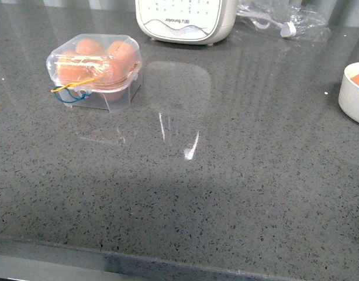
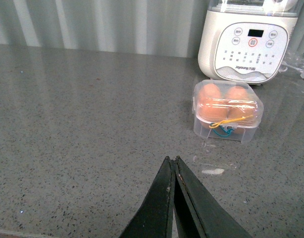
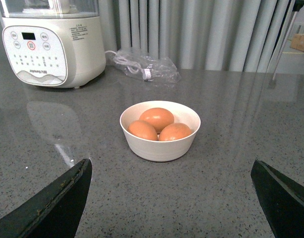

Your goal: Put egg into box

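Three alike orange-brown eggs lie in a white bowl (image 3: 162, 148); one egg (image 3: 156, 118) sits at the back on top. My right gripper (image 3: 172, 166) is open and empty, its fingers wide apart on the near side of the bowl and not touching it. The box (image 1: 95, 70), a clear plastic carton with its lid down, brown eggs inside and yellow and blue bands at the front, stands at the far left of the counter. My left gripper (image 2: 172, 159) is shut on nothing, well short of the box (image 2: 228, 110). Neither arm shows in the front view.
A big cream appliance (image 1: 185, 20) stands at the back, just behind the box. A clear bag with a white cable (image 1: 285, 20) lies to its right. The bowl (image 1: 350, 99) sits at the right edge of the front view. The counter is dark speckled stone.
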`<state>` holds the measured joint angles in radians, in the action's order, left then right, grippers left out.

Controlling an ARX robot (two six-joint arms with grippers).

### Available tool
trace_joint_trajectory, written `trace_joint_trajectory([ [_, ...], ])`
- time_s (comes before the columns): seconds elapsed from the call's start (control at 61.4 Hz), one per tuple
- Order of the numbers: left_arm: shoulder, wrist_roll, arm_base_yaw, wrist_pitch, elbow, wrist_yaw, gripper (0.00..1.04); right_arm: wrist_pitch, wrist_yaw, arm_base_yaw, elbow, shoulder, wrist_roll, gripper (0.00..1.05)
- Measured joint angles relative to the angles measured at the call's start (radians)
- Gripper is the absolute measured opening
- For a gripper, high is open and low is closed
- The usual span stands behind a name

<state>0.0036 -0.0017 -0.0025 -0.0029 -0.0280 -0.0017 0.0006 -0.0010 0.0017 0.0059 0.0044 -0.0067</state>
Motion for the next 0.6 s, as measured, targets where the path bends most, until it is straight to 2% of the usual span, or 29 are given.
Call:
trace_joint_trajectory([
  [0.277, 0.0, 0.0, 0.0, 0.0, 0.0, 0.0, 0.04, 0.0, 0.0, 0.0, 0.0, 0.0, 0.0, 0.97],
  [0.358, 0.0, 0.0, 0.0, 0.0, 0.0, 0.0, 0.17, 0.0, 0.0, 0.0, 0.0, 0.0, 0.0, 0.97],
  [0.439, 0.0, 0.0, 0.0, 0.0, 0.0, 0.0, 0.37, 0.0, 0.0, 0.0, 0.0, 0.0, 0.0, 0.97],
  [0.602, 0.0, 0.0, 0.0, 0.0, 0.0, 0.0, 0.65, 0.0, 0.0, 0.0, 0.0, 0.0, 0.0, 0.97],
])
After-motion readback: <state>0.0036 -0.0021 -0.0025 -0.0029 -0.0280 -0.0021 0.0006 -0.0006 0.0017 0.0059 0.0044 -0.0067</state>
